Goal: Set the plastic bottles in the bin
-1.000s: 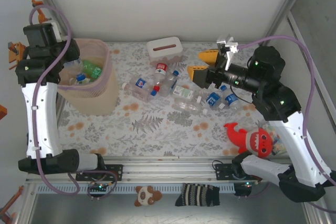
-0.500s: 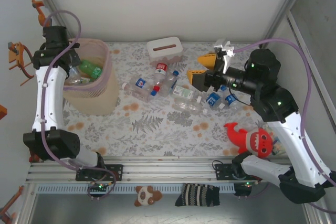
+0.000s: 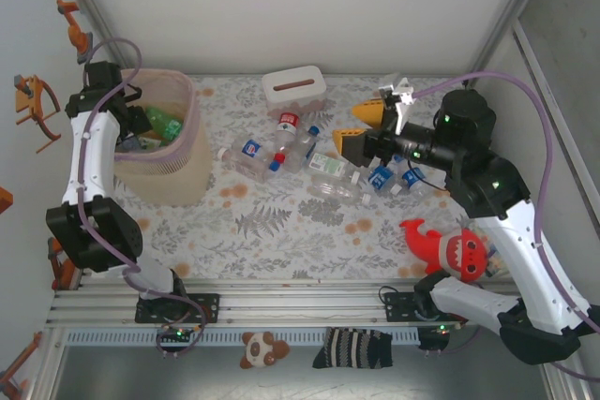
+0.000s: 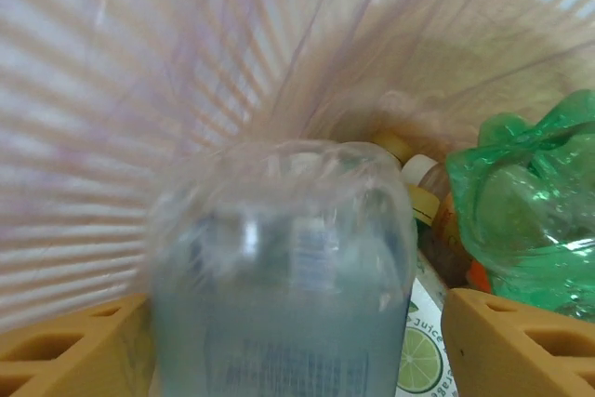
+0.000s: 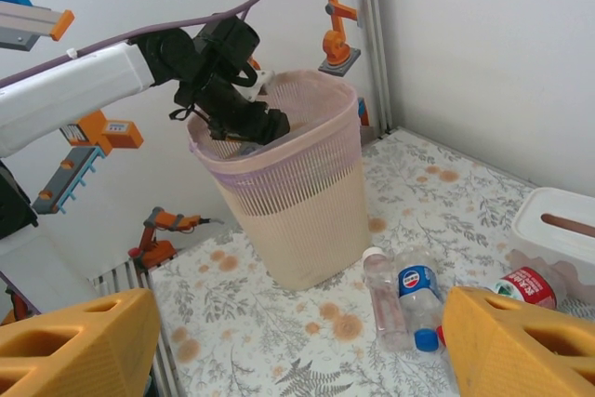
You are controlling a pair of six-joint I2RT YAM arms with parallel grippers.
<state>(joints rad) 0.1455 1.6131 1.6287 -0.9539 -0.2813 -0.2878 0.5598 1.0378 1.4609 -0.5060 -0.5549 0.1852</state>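
Note:
My left gripper is down inside the pinkish latticed bin at the far left. In the left wrist view a blurred clear bottle sits between its orange fingers, with a gap on the right side, so the jaws stand open around it. Below lie a crushed green bottle and a lime-label juice bottle. My right gripper hangs open and empty over several plastic bottles lying mid-table. Its wrist view shows a white-capped clear bottle and a blue-label bottle beside the bin.
A white tissue box stands at the back behind the bottles. A red plush shark lies at the front right near the right arm's base. Bare floral tablecloth stretches between the bin and the front edge.
The left arm has swung down and put its gripper into the bin, and its jaws have spread off the clear bottle. The right gripper has stayed in place.

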